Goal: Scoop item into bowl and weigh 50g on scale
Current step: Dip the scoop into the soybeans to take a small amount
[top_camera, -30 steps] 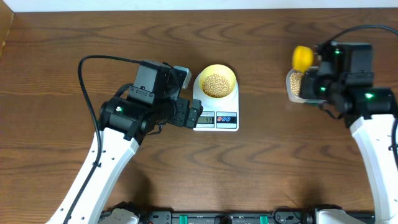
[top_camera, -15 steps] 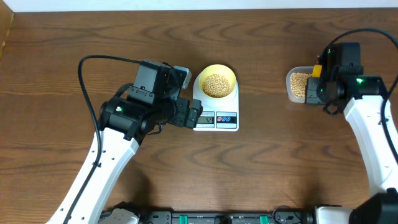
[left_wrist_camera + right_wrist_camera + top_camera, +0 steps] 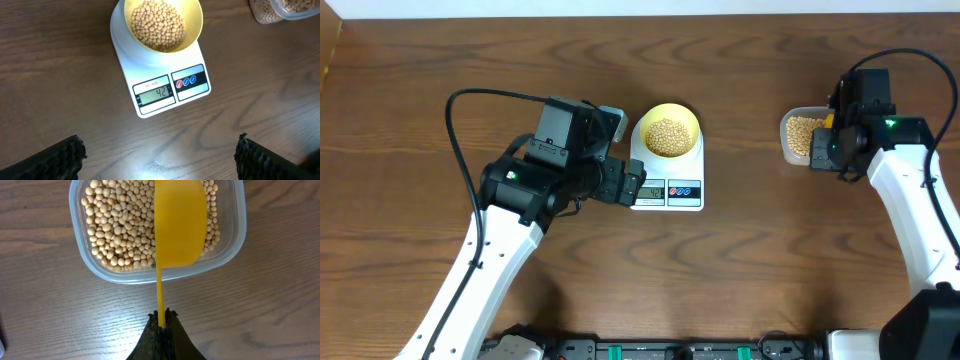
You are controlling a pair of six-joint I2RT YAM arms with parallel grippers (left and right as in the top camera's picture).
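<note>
The pale yellow bowl is sitting on the round platform of the scale in the upper middle of the left wrist view. It is holding a good heap of beans. The display is showing 42, so the filling looks mostly done and the weight is running a little under the 50 being asked for.

At the upper right of the overhead view, the right gripper is pinching the thin handle of the yellow scoop with its fingers pressed together. It is holding the scoop over the clear tub, which is keeping plenty of beans in stock. Whether the scoop is carrying any beans is not showing from this side.

The left gripper is hanging spread wide and empty over the worktop just left of the scale.

What is remaining, by my reading, is one small top-up carried across to the bowl, then checking the display.
</note>
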